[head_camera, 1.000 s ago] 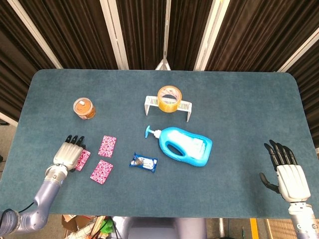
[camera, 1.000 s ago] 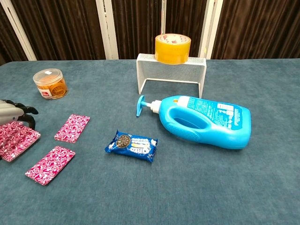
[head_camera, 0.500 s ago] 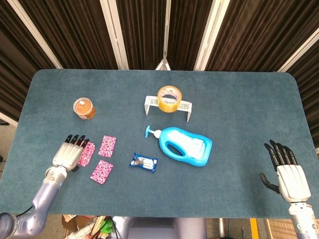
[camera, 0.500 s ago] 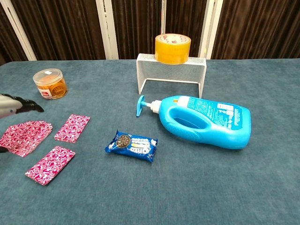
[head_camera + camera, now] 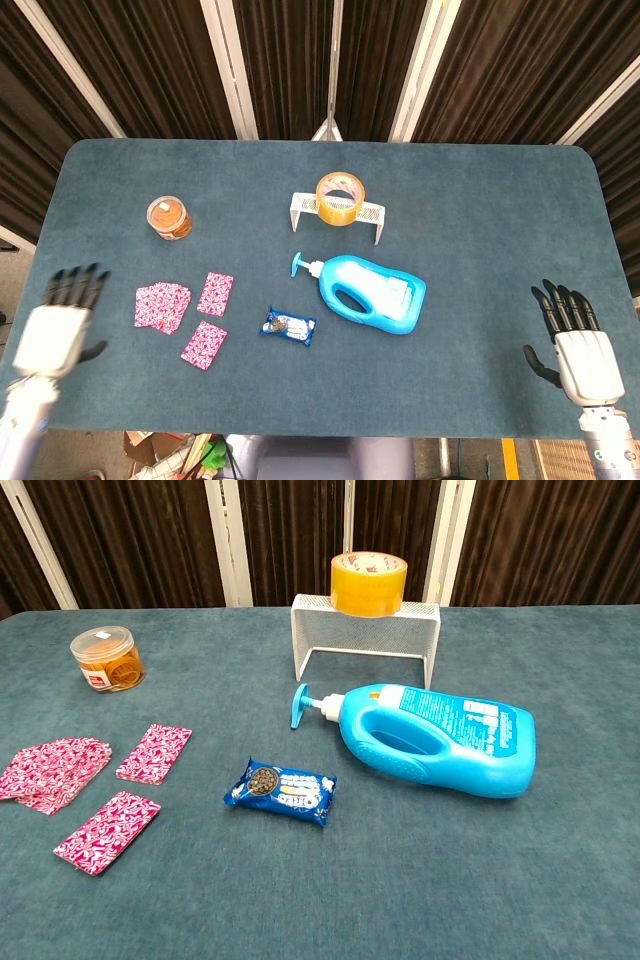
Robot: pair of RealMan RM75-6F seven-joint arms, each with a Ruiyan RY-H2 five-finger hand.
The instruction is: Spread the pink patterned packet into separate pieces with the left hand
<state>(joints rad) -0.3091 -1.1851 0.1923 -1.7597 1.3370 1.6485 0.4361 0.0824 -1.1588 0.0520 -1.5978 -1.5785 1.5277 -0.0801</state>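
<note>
Left robot hand [image 5: 60, 330] empty, fingers apart, left of fanned pink pieces [image 5: 162, 305]. Still overlapping; careless reach could restack or shove onto 2 nearby packets [image 5: 208, 320]. Right robot hand [image 5: 578, 350] idle, fingers apart.

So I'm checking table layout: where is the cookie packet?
In the head view the cookie packet lies near the table's front middle, between the pink packets and the blue detergent bottle.

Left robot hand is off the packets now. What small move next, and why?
Probably bring the left robot hand back over the leftmost pink pile and slide its top piece aside. That pile looks like overlapping pieces, while the other two pink pieces lie apart.
</note>
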